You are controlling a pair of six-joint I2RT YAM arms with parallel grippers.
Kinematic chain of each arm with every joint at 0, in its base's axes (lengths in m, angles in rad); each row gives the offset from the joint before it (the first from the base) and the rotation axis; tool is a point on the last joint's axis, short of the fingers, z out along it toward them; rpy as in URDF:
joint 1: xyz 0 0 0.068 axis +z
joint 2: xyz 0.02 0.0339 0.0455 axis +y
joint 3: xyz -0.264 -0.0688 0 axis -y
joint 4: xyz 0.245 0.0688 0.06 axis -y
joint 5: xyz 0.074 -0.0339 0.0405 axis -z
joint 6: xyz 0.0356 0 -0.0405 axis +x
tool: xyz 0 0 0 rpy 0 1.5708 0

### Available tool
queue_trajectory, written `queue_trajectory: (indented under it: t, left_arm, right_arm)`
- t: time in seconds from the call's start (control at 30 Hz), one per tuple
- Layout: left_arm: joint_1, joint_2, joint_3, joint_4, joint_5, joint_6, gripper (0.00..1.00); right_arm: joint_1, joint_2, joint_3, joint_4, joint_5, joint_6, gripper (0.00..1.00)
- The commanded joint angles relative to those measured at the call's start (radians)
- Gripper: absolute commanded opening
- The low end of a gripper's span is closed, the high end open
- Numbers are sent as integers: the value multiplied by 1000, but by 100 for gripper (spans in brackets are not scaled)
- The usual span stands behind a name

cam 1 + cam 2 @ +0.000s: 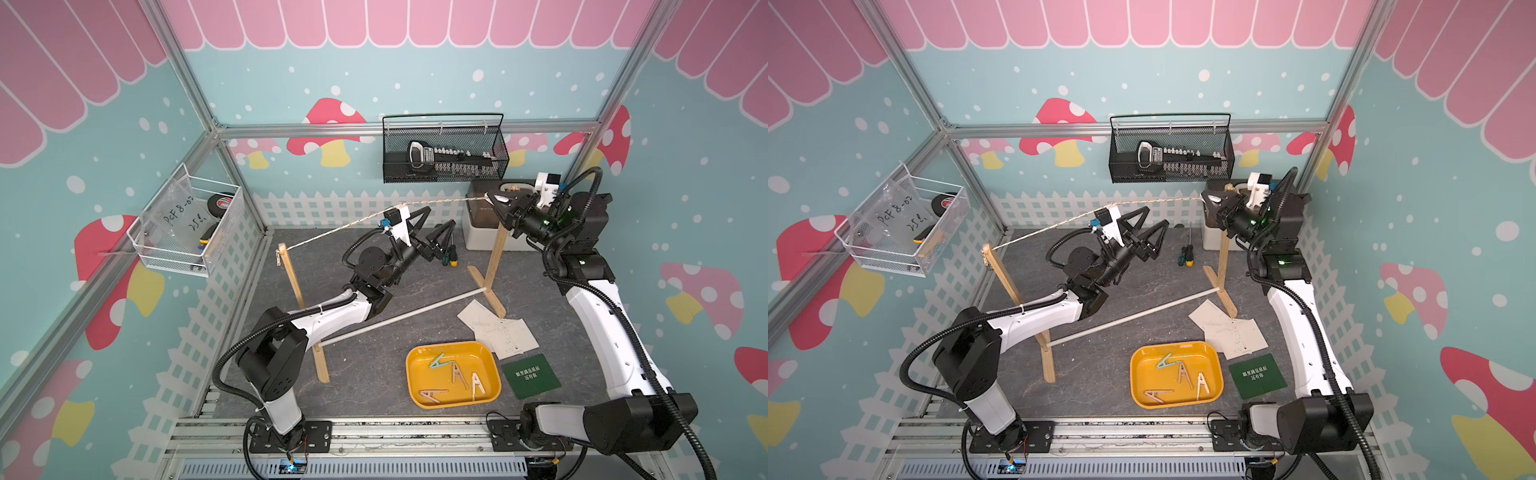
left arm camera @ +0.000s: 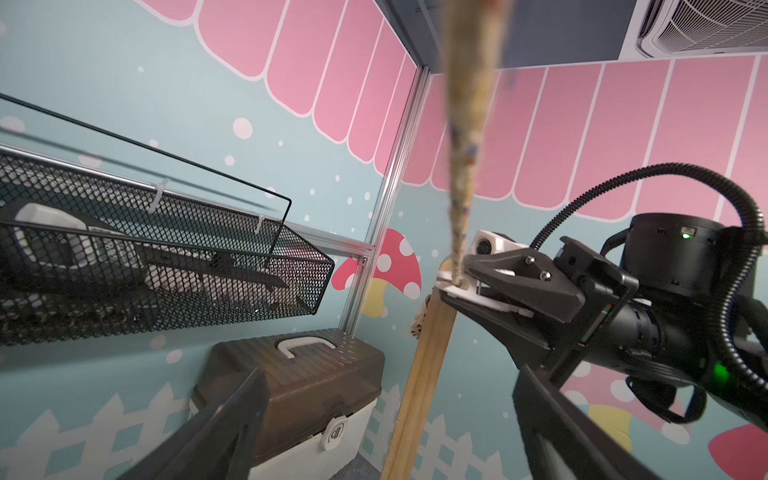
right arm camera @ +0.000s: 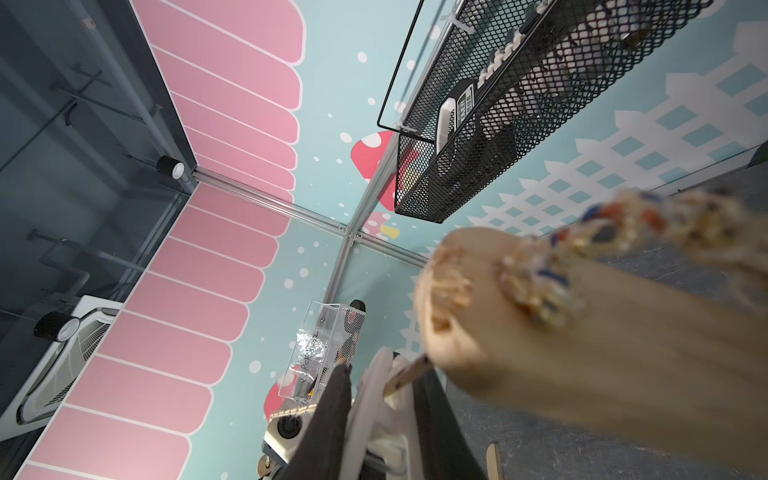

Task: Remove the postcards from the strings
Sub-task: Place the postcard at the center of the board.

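At the post (image 3: 582, 353) top, right hand (image 2: 455, 282) clamps a white clothespin (image 3: 372, 395) on the strings (image 2: 465, 124); it should squeeze fully, lift gently. Left hand (image 1: 439, 218) gapes open.

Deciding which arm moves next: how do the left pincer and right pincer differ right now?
Left pincer is wide open and empty; right pincer is shut on a white clothespin. Left is midway along the string; right is at its end, beside the post. Both are up near the string.

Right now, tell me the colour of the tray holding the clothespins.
Yellow; the tray shows best in a top view.
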Motion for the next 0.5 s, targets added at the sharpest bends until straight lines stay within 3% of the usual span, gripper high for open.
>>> queue_trajectory:
  t: [0.0,0.33,0.47]
  left_arm:
    - [-34,20,-58,13,7,-7,96]
    - [-177,-30,-188,-48,18,265,97]
    - [-182,-68,-183,14,-14,275,99]
  right_arm:
    - [-3,6,24,17,-14,3,0]
    - [-3,19,40,19,-16,5,0]
    - [-3,16,36,19,-16,6,0]
